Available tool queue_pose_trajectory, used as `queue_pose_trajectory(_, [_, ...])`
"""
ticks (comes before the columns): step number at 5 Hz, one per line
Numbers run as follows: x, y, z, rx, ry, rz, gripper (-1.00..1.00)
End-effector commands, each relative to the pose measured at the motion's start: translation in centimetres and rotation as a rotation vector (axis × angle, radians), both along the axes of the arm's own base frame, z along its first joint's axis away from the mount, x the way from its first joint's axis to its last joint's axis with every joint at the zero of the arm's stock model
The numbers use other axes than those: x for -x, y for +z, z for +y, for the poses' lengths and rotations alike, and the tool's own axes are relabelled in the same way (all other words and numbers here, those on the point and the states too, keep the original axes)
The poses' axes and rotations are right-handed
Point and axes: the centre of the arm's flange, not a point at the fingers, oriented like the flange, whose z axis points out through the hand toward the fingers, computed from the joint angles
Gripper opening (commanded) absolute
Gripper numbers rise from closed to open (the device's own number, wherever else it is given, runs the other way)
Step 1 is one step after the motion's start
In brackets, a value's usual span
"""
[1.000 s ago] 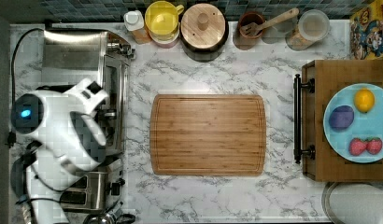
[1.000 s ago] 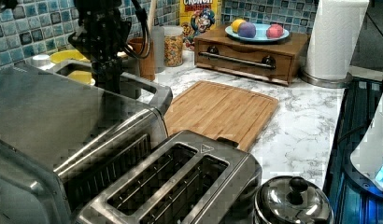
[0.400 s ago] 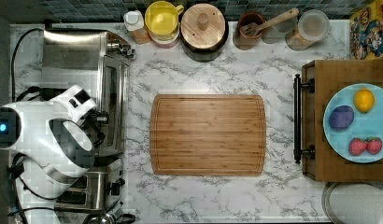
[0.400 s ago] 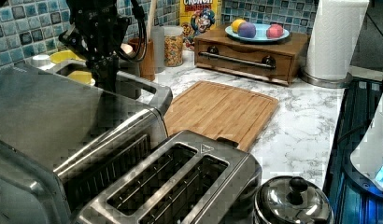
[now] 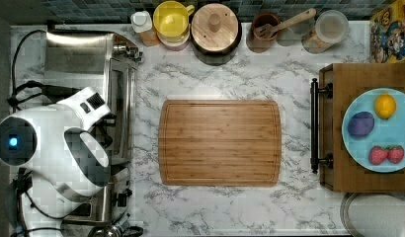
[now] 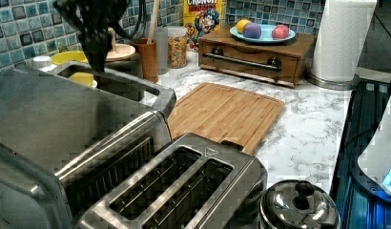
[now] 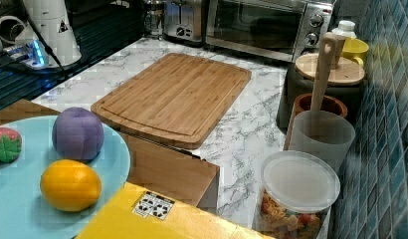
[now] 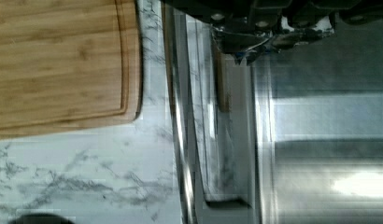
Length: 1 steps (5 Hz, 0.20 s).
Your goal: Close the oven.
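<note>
The oven [image 7: 264,25] stands at the counter's [image 5: 230,207] end, door upright. The gripper [image 6: 99,57] hangs above its handle [image 6: 136,86]. Whether the claw is open or closed, I can't tell.

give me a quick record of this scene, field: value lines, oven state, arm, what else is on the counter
oven: door upright against the front in the right view, looks shut
arm: above the oven in the top view
claw: dark, over the oven's top; open or shut unclear
toaster: two slots, beside the oven
cutting board: bare, mid-counter
plate: fruit on it, on a wooden box
</note>
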Motion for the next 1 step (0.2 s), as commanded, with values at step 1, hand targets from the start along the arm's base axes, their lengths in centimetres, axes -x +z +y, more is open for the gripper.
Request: queue_pose_trajectory(1, [3.14,9.69,3.16,-0.077,0.103,-0.145,-1.00])
